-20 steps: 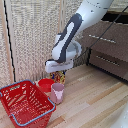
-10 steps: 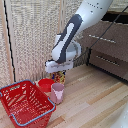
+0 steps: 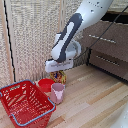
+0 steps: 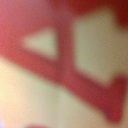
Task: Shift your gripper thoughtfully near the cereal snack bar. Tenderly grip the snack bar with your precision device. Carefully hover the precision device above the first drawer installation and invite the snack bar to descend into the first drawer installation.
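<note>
Exterior view: the gripper point(image 3: 59, 69) sits directly over the snack bar point(image 3: 59, 76), which stands on the wooden floor just behind the pink cup point(image 3: 57, 92) and red bowl point(image 3: 46, 84). Finger spread cannot be determined. Risk: the bar may tip or knock the cup.

Wrist view: blurred red-and-cream print only; no legible writing.

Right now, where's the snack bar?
In the exterior view, the snack bar stands on the wooden floor near the centre, directly under the gripper, just behind the pink cup and beside the red bowl.
</note>
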Motion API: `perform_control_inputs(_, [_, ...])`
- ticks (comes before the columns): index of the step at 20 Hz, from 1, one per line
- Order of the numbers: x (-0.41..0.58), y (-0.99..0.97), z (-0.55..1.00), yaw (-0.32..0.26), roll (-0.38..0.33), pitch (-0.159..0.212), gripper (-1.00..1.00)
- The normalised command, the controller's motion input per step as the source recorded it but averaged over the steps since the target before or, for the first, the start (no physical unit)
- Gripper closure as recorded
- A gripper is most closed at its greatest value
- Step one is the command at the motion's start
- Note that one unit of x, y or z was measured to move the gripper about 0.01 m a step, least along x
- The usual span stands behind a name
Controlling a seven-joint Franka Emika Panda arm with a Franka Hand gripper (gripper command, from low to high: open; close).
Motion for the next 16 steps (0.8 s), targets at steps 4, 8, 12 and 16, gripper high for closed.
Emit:
perform_control_inputs(4, [0.205, -0.08, 0.51, 0.0, 0.0, 0.09, 1.0])
perform_control_inputs(8, [0.172, -0.17, 0.77, 0.0, 0.001, 0.175, 1.0])
perform_control_inputs(12, [0.181, -0.24, 0.79, -0.007, 0.0, 0.176, 1.0])
perform_control_inputs(16, [0.163, -0.25, 0.77, -0.002, -0.003, 0.175, 1.0])
